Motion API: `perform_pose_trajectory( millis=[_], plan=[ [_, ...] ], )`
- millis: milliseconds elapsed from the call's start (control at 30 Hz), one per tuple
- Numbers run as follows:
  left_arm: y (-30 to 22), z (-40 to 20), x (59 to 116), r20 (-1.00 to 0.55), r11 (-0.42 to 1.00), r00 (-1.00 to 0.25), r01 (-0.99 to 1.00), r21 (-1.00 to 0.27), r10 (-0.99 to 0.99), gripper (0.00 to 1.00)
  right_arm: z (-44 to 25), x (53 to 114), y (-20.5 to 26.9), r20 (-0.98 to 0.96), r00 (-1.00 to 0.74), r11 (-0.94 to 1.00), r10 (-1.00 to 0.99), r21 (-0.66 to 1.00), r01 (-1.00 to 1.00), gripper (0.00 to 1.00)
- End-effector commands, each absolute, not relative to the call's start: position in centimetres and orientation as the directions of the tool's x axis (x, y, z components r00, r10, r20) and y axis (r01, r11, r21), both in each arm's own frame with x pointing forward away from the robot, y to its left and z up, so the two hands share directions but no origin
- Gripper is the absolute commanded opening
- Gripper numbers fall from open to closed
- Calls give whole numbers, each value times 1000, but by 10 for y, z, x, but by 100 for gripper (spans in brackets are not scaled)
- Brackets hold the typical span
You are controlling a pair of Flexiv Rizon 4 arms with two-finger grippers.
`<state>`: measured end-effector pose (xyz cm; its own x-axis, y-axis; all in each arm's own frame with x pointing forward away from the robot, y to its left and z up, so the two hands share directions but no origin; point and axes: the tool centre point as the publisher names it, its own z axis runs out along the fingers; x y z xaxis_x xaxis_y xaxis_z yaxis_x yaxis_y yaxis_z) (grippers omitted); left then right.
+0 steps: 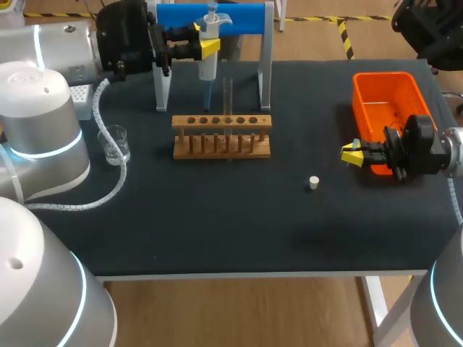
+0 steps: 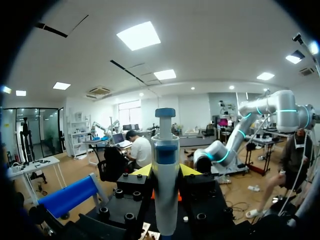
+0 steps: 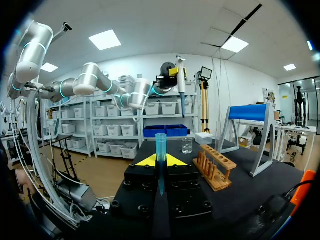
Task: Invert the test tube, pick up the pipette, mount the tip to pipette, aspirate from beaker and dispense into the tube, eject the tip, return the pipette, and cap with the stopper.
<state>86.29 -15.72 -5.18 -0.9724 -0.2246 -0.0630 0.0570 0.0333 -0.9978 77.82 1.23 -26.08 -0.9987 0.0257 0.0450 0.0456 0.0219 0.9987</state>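
Behind the wooden rack (image 1: 221,135), your left gripper (image 1: 202,40) clasped the pipette (image 1: 208,66); well right of that rack, your right gripper (image 1: 351,153) pinched the blue tip (image 3: 160,148).

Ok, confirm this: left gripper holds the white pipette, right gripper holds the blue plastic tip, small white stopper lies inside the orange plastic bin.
One error: the head view shows the small white stopper on the black table, outside the orange plastic bin. Left gripper holds the white pipette, right gripper the blue plastic tip.
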Motion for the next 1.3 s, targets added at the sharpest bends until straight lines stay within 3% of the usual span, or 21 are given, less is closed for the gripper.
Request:
perform_pose_trajectory(
  millis=[33, 1300],
  plan=[
    [-164, -45, 861, -65, 32, -975, 60, -998, -214, 0, -261, 777, 13, 44, -999, 23, 30, 999, 44, 0],
    [-181, -30, 842, -58, -5, -989, 59, -998, -139, 0, -261, 777, 13, 44, -999, 23, 30, 999, 44, 0]
  ],
)
